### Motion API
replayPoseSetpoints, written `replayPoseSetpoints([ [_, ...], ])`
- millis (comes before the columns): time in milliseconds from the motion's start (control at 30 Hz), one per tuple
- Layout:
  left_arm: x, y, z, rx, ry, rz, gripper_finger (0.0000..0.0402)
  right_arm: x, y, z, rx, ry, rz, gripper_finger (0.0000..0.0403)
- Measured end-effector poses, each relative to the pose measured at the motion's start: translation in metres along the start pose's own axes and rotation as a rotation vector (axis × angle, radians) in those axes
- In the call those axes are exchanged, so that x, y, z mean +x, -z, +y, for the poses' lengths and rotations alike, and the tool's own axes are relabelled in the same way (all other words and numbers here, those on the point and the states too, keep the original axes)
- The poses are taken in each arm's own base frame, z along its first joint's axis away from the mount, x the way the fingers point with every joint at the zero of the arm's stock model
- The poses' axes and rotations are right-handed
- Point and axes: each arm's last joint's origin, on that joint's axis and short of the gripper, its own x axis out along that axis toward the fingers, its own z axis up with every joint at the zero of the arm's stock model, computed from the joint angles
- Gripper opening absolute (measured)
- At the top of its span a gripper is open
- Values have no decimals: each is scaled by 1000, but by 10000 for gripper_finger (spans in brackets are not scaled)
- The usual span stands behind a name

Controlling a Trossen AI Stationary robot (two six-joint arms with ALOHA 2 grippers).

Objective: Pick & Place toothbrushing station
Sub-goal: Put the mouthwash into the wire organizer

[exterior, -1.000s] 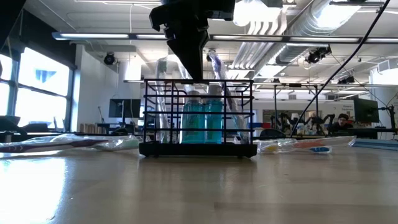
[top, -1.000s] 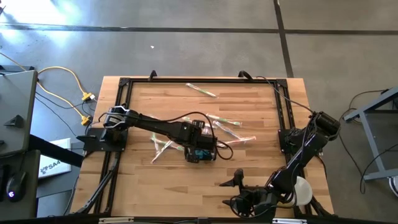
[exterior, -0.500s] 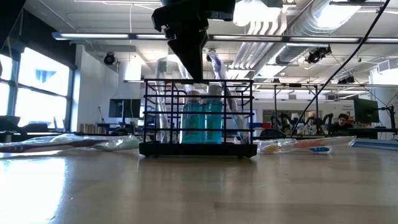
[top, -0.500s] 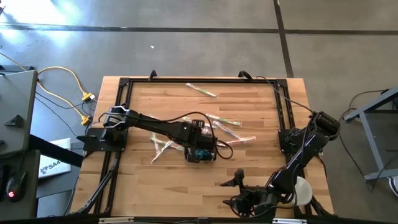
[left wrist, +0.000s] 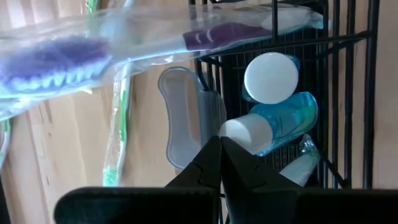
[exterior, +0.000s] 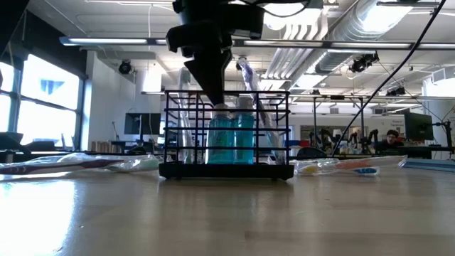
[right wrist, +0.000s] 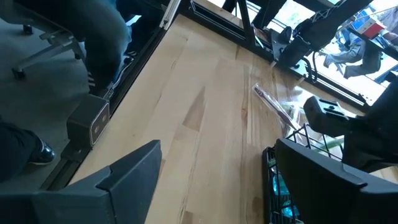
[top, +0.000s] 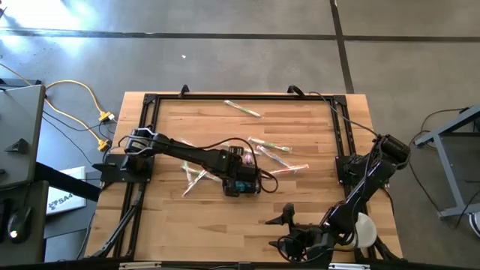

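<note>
The toothbrushing station, a black wire caddy (top: 244, 183) (exterior: 227, 135), stands on its flat base mid-table. It holds two blue bottles with white caps (left wrist: 273, 93), a clear case and a wrapped purple toothbrush (left wrist: 205, 34) that sticks out of its top. My left gripper (exterior: 216, 101) (left wrist: 221, 146) is shut and points steeply down, its tips just inside the caddy's top wires beside a tilted bottle's white cap (left wrist: 245, 134). My right gripper (top: 279, 231) (right wrist: 217, 186) waits open near the table's front right, with nothing between its fingers. My left gripper's shut fingertips come from above and stand right at the tilted blue bottle's white cap (left wrist: 239, 129). Whether they touch the cap, I cannot tell.
Several wrapped toothbrushes lie around the caddy (top: 243, 109) (top: 270, 144) (top: 195, 178) (top: 294, 169). A white cup (top: 365, 229) sits at the front right by the right arm. A black rail (top: 150, 101) frames the tabletop. A seated person's legs (right wrist: 68, 37) show beyond the table's edge.
My left gripper has sunk a little toward the caddy, still shut; its tips now reach between the top wires. The caddy and its contents have kept their place.
</note>
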Motion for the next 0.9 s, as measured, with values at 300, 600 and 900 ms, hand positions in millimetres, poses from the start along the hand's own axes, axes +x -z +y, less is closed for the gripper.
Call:
replayPoseSetpoints([
  [300, 0, -1, -1, 3, 4, -7, 0, 0, 0, 0, 2, 1, -3, 309],
  [600, -3, -1, -10, 21, 14, -22, 0, 0, 0, 0, -1, 1, -3, 309],
  [900, -4, -1, -13, 28, 17, -22, 0, 0, 0, 0, -1, 1, -3, 309],
])
